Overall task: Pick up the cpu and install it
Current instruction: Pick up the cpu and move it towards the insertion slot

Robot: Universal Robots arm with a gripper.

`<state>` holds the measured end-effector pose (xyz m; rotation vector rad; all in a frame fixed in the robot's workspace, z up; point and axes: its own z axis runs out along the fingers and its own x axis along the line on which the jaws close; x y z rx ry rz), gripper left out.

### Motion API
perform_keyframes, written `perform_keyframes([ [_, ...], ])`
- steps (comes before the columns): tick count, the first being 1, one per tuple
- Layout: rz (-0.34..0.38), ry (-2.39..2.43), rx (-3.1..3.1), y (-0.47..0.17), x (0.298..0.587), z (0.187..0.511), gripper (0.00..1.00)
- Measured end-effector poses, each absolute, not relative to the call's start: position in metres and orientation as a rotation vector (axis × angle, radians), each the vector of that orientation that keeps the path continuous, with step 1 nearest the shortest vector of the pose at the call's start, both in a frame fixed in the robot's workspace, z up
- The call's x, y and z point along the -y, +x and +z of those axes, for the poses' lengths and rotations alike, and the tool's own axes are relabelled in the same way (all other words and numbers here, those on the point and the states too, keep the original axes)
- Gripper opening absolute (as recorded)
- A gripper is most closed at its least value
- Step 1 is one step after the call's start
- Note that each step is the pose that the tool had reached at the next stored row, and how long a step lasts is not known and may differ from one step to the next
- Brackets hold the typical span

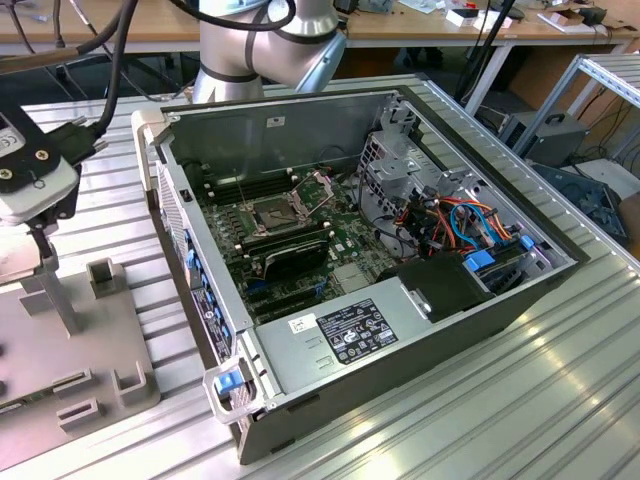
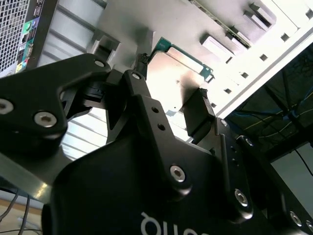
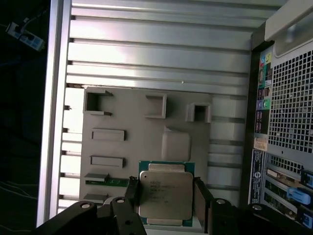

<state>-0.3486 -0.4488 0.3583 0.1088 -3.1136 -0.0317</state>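
Up close, the black two-fingered gripper [image 2: 171, 81] was clamped on the cpu [image 3: 165, 196], a small square chip with a dull silver top and green border. One fingertip [image 3: 133, 190] pressed against each of two opposite sides. The chip was in the air, well above the flat grey fixture plate [image 3: 142, 142]. That plate lay by the ribbed aluminium table's [image 1: 480, 410] edge at the exterior view's left. Further right, the open grey metal computer case [image 1: 300, 135] stood mid-table. Its dark square socket [image 1: 275, 212] was uncovered and the shiny retention frame [image 1: 318, 180] hinged up.
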Motion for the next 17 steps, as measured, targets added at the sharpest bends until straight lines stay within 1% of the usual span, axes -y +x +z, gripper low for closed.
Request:
perform_keyframes([
  [7,-0.032,0.109,3.114,-0.326,0.449,0.358,0.55],
  [17,-0.032,0.109,3.114,-0.325,0.449,0.362,0.55],
])
